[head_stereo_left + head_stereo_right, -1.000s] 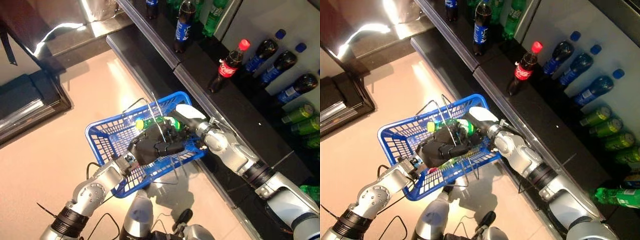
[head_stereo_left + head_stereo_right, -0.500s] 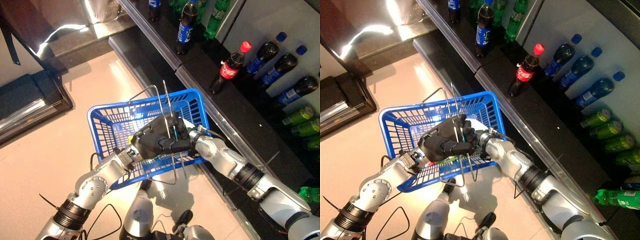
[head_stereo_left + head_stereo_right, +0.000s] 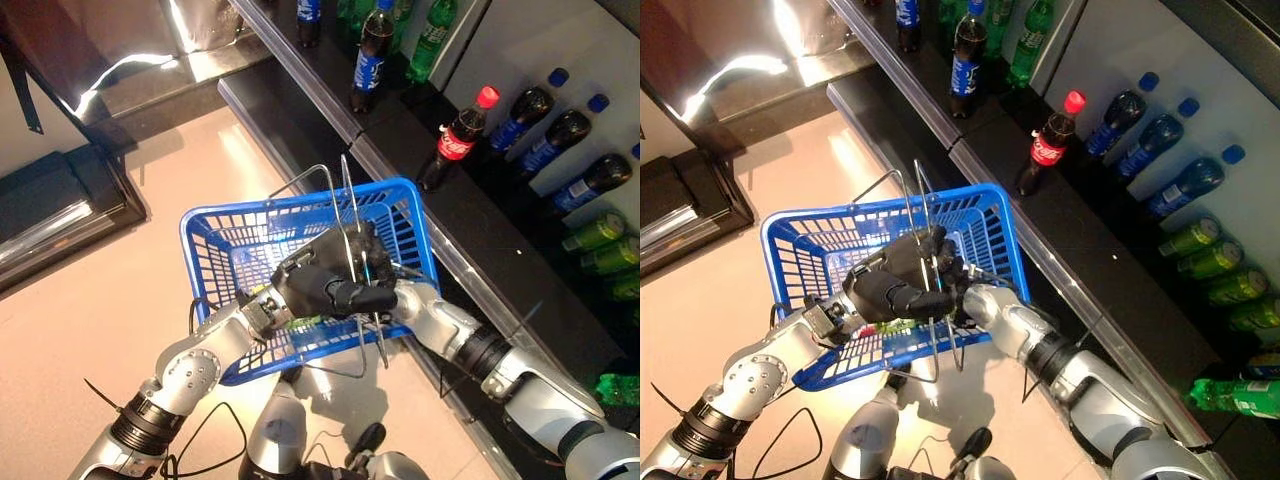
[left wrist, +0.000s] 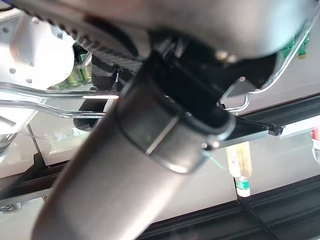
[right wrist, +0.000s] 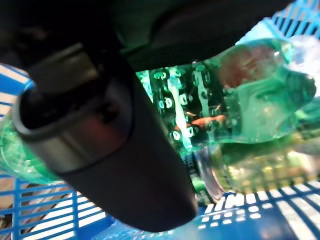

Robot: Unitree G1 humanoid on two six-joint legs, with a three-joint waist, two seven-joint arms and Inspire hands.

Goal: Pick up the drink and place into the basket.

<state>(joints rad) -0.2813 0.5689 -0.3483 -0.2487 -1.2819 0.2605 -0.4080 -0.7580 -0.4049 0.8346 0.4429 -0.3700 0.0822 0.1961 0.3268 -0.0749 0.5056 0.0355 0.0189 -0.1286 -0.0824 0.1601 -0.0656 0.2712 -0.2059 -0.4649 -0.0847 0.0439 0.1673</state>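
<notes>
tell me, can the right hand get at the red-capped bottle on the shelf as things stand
Probably not right away. The right hand is down inside the blue basket with its fingers round a green bottle, and the wire handles stand over it. The red-capped bottle itself stands unobstructed on the shelf.

Blue basket (image 3: 215,255) has open room on its far-left half; the near-right is crowded by the left hand (image 3: 320,285), the upright wire handles (image 3: 345,215) and the green bottle (image 5: 225,110). Shelf edge (image 3: 450,255) hems the right.
</notes>
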